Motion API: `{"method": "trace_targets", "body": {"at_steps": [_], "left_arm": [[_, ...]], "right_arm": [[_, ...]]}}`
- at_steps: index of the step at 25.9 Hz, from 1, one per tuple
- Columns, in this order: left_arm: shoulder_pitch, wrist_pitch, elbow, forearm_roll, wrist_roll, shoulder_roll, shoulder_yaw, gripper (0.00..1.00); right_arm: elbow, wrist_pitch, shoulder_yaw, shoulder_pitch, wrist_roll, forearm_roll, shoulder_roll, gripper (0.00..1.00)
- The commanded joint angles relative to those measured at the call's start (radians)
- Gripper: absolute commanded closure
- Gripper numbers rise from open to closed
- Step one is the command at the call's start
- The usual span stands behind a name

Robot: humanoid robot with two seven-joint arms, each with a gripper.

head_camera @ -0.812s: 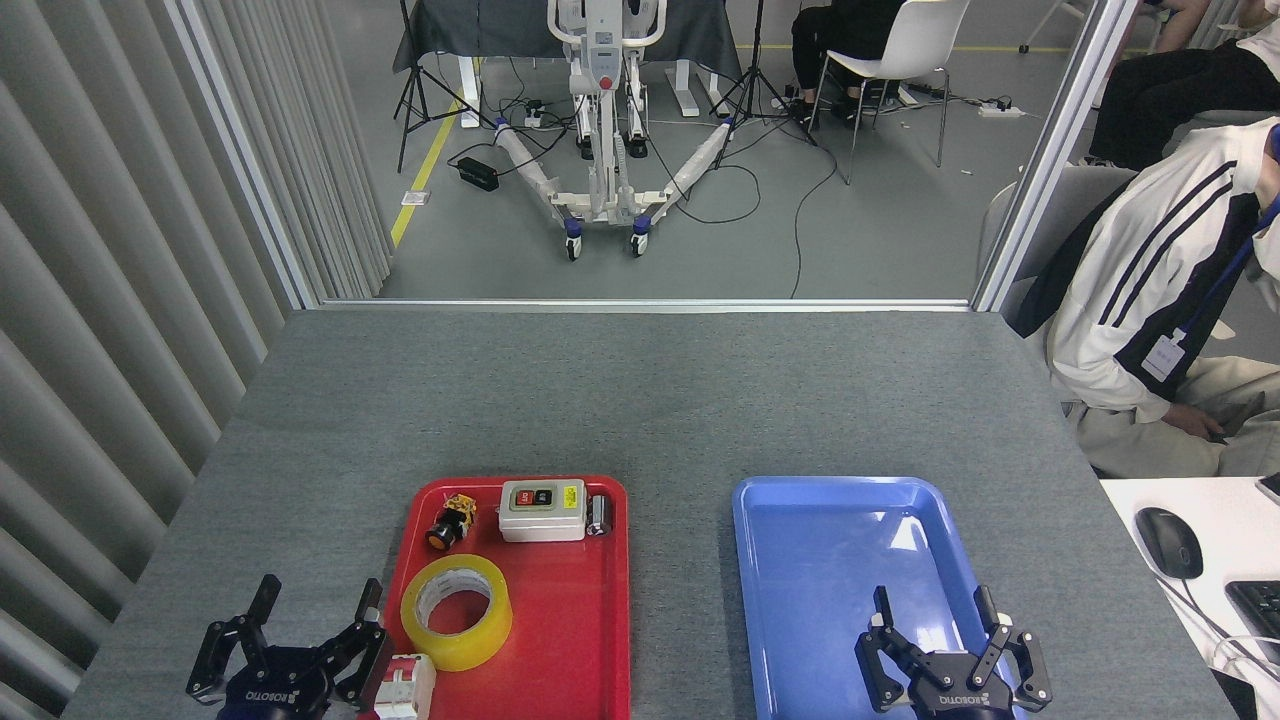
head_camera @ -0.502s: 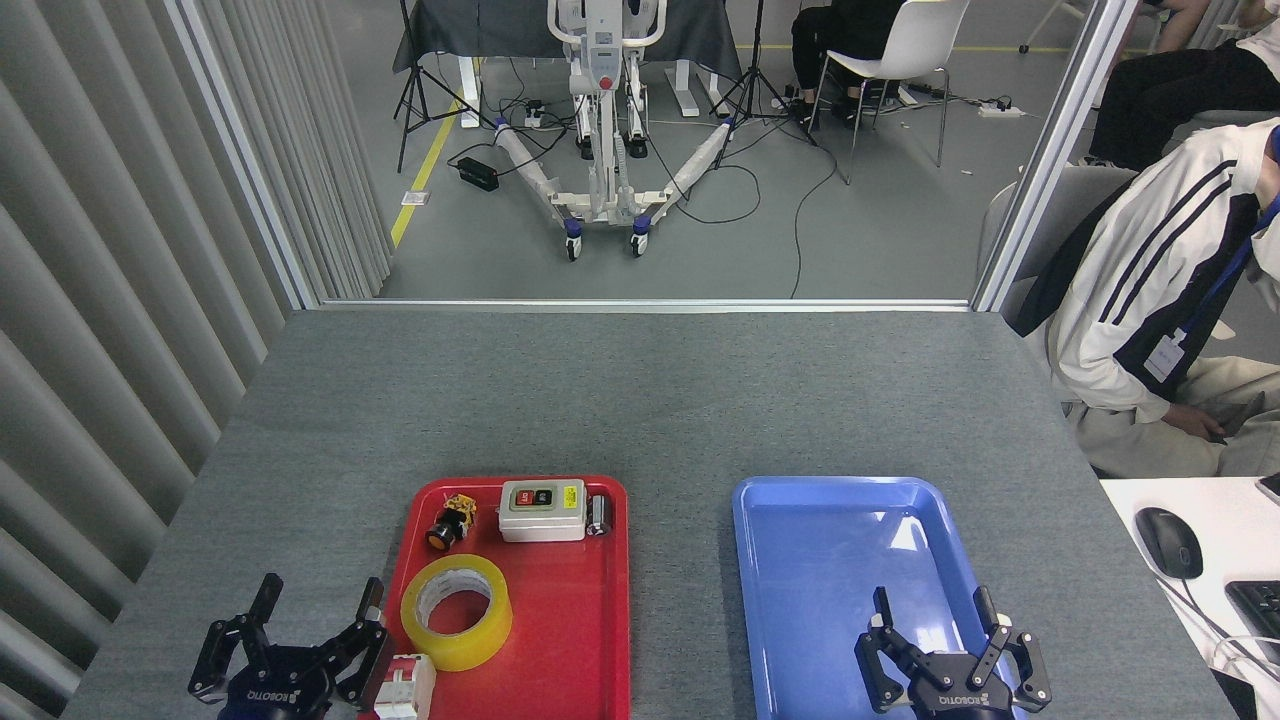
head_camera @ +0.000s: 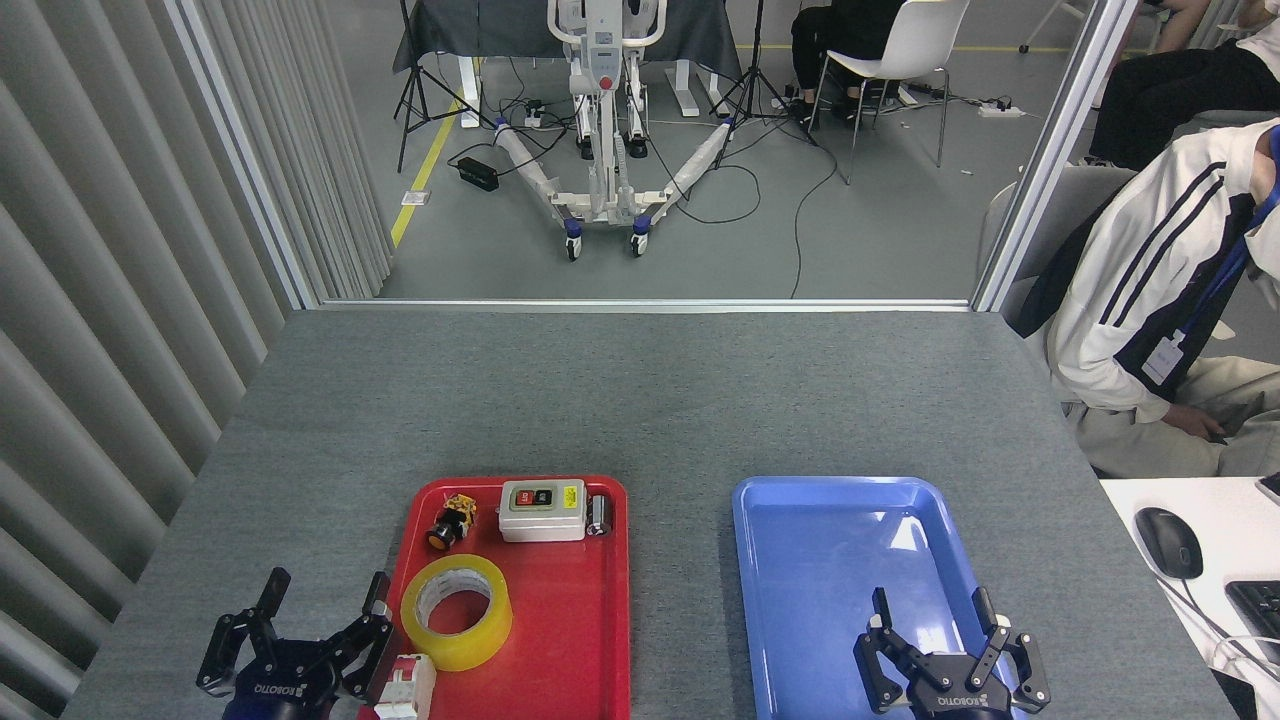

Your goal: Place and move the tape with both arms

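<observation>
Head view shows our left gripper (head_camera: 320,610) has crept slightly nearer the tape (head_camera: 457,611) lying in the red tray (head_camera: 590,620), jaws wide; our right gripper (head_camera: 932,612), equally wide, waits unmoved over the blue tray (head_camera: 800,520).

Table (head_camera: 640,400) is covered in grey matt felt-like cloth, kinda rough. Red tray (head_camera: 590,620) beside the left tool (head_camera: 320,610) and blue tray (head_camera: 830,540) under the right tool (head_camera: 935,620) are both glossy smooth plastic. Tape (head_camera: 457,611) looks shiny translucent yellow film. Both tools are matt black.
</observation>
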Motion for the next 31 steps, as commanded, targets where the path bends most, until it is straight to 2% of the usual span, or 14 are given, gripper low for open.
{"method": "trace_targets", "body": {"at_steps": [1, 4, 10, 12, 17, 20, 22, 25, 28, 31], "left_arm": [[-0.043, -0.017, 0.006, 0.021, -0.025, 0.017, -0.005, 0.00], [-0.092, -0.030, 0.017, 0.038, -0.146, 0.034, -0.005, 0.00], [-0.240, -0.180, 0.096, 0.040, -0.635, 0.053, -0.006, 0.00], [-0.296, -0.221, 0.144, 0.041, -0.724, 0.071, -0.009, 0.00], [-0.421, -0.321, 0.288, 0.041, -0.769, 0.077, -0.071, 0.00], [-0.487, -0.448, 0.354, 0.041, -0.884, 0.120, -0.078, 0.01], [-0.533, -0.491, 0.448, 0.041, -0.934, 0.128, -0.083, 0.01], [-0.565, -0.527, 0.535, 0.041, -0.951, 0.129, -0.100, 0.01], [-0.570, -0.528, 0.555, 0.040, -0.951, 0.131, -0.101, 0.01], [-0.586, -0.528, 0.575, 0.040, -0.953, 0.131, -0.101, 0.10]], "right_arm": [[0.000, -0.002, 0.000, 0.000, -0.007, 0.000, 0.001, 0.00], [-0.001, -0.002, 0.000, 0.000, -0.007, 0.000, 0.000, 0.00], [-0.001, -0.003, 0.000, 0.003, -0.005, 0.000, 0.001, 0.00], [0.000, -0.003, 0.000, 0.003, -0.005, 0.000, 0.000, 0.00], [0.000, -0.003, 0.000, 0.003, -0.005, 0.000, 0.000, 0.00], [0.000, -0.005, 0.000, 0.005, -0.005, 0.000, 0.000, 0.00], [0.000, -0.005, 0.002, 0.005, -0.005, 0.000, -0.002, 0.00], [0.000, -0.005, 0.002, 0.005, -0.005, 0.000, -0.003, 0.00], [0.000, -0.006, 0.003, 0.005, -0.005, 0.002, -0.003, 0.00], [0.002, -0.005, 0.017, 0.009, -0.005, 0.002, -0.003, 0.00]]}}
